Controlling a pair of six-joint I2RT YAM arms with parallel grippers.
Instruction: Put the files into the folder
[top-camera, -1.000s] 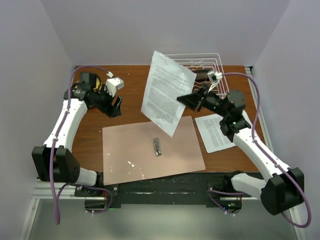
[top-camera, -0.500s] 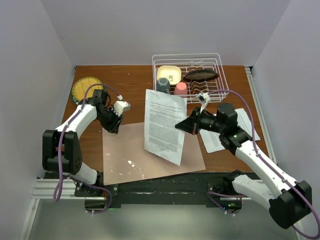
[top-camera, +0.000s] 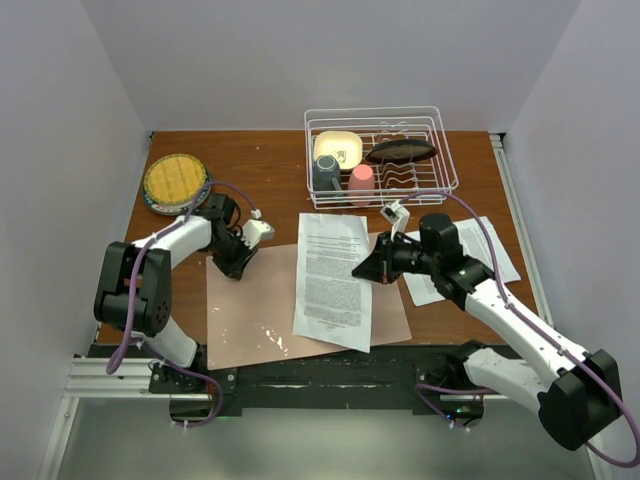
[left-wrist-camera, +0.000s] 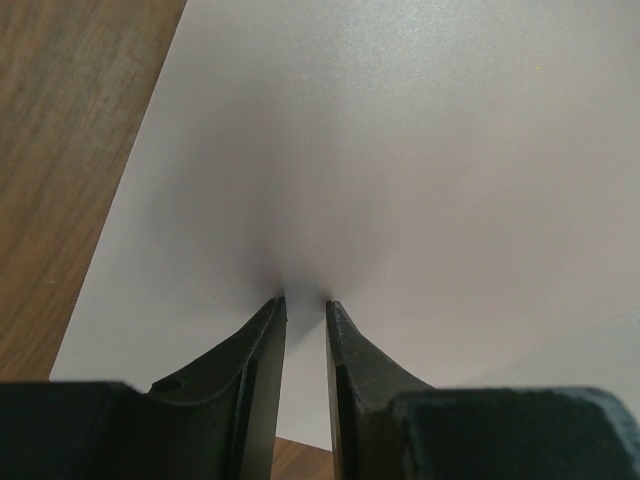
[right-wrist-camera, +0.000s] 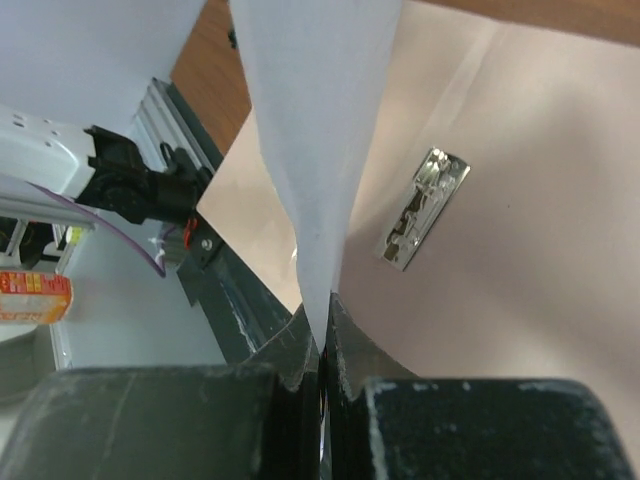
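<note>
The salmon-pink folder (top-camera: 250, 310) lies open and flat on the table. Its silver clip (right-wrist-camera: 425, 205) shows in the right wrist view. One file, a white printed sheet (top-camera: 333, 280), lies sloped over the folder's right half. My right gripper (top-camera: 362, 270) is shut on that sheet's right edge, and the paper (right-wrist-camera: 310, 150) runs down into the closed jaws (right-wrist-camera: 322, 335). A second file (top-camera: 495, 250) lies on the table under the right arm. My left gripper (top-camera: 237, 265) rests at the folder's far left corner, tips down on the pale surface (left-wrist-camera: 400, 150). Its jaws (left-wrist-camera: 306, 303) keep a narrow gap.
A white wire dish rack (top-camera: 448, 150) holding a bowl and cups stands at the back right. A yellow plate (top-camera: 175, 182) sits at the back left. Bare wood table (left-wrist-camera: 60, 150) shows left of the folder. The black base rail (top-camera: 320, 375) runs along the near edge.
The right gripper brought the sheet down from upright in the air to lie over the folder. The left gripper moved nearer onto the folder's far left corner and its jaws narrowed.
</note>
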